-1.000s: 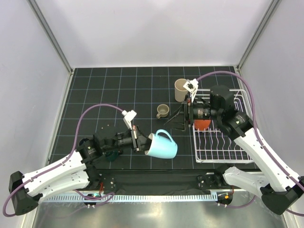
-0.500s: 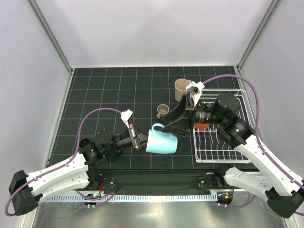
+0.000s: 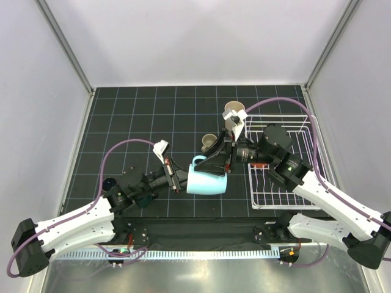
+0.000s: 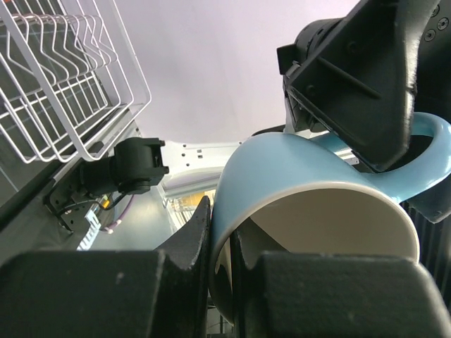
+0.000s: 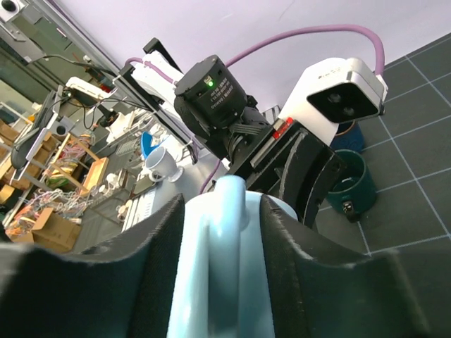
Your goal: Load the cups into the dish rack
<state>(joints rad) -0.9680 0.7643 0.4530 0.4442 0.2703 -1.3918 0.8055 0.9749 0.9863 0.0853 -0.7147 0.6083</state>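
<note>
My left gripper (image 3: 181,180) (image 4: 220,211) is shut on the rim of the light blue mug (image 3: 206,180) (image 4: 296,169) and holds it on its side above the mat. My right gripper (image 3: 215,163) (image 5: 222,204) is open, one finger on each side of the mug's handle (image 5: 224,232). The white dish rack (image 3: 287,186) (image 4: 70,91) stands at the right. The beige tumbler (image 3: 231,112) and taupe mug (image 3: 209,141) stand behind the grippers. The dark teal mug (image 5: 352,184) and navy cup (image 5: 349,137) stand near the left arm. The right arm partly hides the orange cup.
The black gridded mat (image 3: 153,116) covers the table between white walls. Purple cables loop over both arms. The rack's near rows of prongs (image 3: 275,192) show no cups.
My right arm has swung left from the rack to the blue mug, and its fingers now straddle the handle. My left gripper has turned the mug and raised it slightly.
</note>
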